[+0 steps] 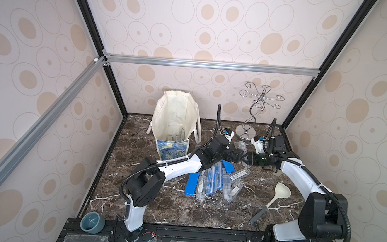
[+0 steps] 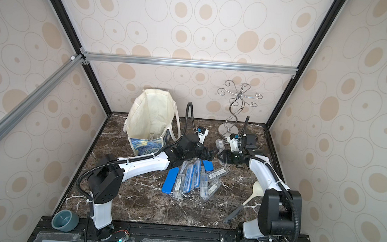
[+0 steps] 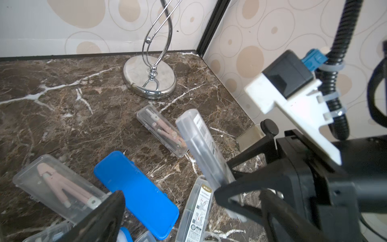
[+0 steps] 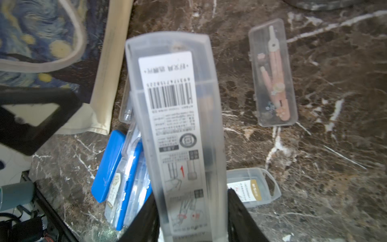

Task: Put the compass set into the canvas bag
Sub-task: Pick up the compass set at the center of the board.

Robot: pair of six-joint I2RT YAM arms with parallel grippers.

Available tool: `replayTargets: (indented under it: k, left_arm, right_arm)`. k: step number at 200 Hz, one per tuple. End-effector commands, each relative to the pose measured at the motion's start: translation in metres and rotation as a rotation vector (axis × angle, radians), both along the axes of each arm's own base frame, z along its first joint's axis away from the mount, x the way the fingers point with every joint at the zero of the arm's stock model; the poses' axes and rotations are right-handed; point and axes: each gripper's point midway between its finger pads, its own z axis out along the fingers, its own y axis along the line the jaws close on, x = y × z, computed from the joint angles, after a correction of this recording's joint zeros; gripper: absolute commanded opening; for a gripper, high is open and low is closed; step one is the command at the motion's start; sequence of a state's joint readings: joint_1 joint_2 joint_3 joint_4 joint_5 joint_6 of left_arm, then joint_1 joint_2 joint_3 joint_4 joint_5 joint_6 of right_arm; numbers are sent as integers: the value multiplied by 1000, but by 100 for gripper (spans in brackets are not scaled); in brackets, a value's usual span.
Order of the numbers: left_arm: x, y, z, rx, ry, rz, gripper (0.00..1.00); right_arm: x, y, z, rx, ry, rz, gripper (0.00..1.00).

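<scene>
Closest to us, in the right wrist view, a clear plastic compass set (image 4: pixel 178 125) fills the middle of the picture, its white barcode label facing up. The right end effector (image 4: pixel 191 198) is clenched on its near end, one black finger on each side. Below it lies the counter (image 4: pixel 314 157), dark brown marble with white veins. In the left wrist view the compass set (image 3: pixel 201 142) tilts up out of that grip, its free end in the air.

In both top views the two arms meet nose to nose near the middle of the counter. The left end effector (image 1: pixel 236 156) is released, its jaws spread wide, just beside the held set. We cannot tell whether it touches it.

The canvas bag (image 1: pixel 164 114) stands upright at the back left, well apart from the held set. Its mouth is open and its inside is cream, with a blue and yellow swirl print on its near face. A few cases (image 1: pixel 176 136) lie at its bottom.

Nearer the front edge a loose pile (image 1: pixel 213 182) of clear and blue cases lies overlapping. One clear case (image 4: pixel 272 73) with a pink compass lies alone beyond it, near a chrome wire stand (image 1: pixel 246 132) at the back right. A cream ladle (image 1: pixel 273 201) with a grey handle lies at the front right. A teal bowl (image 1: pixel 92 222) sits at the front left corner, on the black frame.
</scene>
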State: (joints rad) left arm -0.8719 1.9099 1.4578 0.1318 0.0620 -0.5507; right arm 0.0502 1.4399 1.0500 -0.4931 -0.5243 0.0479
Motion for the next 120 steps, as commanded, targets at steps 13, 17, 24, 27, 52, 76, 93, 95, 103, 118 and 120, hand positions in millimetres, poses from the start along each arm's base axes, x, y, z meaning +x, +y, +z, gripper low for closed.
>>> replayTargets:
  k: [13, 17, 24, 27, 52, 76, 93, 95, 103, 118, 120]
  left_arm:
    - [15, -7, 17, -38, -16, 26, 98]
    - [16, -7, 17, -36, -15, 29, 97]
    - [17, -8, 17, -36, -14, 29, 96]
    - [18, -9, 17, -35, -15, 30, 95]
    - [22, -9, 17, -40, -15, 45, 89]
    - [23, -11, 20, -70, -7, 37, 80]
    - [22, -14, 23, -102, 5, 18, 73]
    - [23, -14, 23, -106, 7, 17, 72]
    - [22, -15, 24, -124, 15, 5, 69]
    - [19, -17, 28, -160, 29, -17, 61]
    - [18, -18, 28, -165, 30, -22, 60]
  right_arm:
    - [-11, 23, 22, 49, -64, 80, 36]
    - [-12, 24, 23, 49, -67, 83, 36]
    - [-13, 25, 25, 50, -69, 86, 36]
    - [-14, 25, 25, 50, -71, 88, 36]
    - [-18, 30, 29, 57, -79, 104, 36]
    - [-21, 33, 33, 59, -92, 113, 36]
    - [-21, 35, 36, 62, -106, 118, 36]
    - [-21, 36, 36, 62, -107, 119, 36]
    - [-21, 36, 37, 63, -112, 117, 36]
    - [-19, 36, 40, 62, -124, 113, 36]
    - [-18, 36, 41, 63, -126, 111, 36]
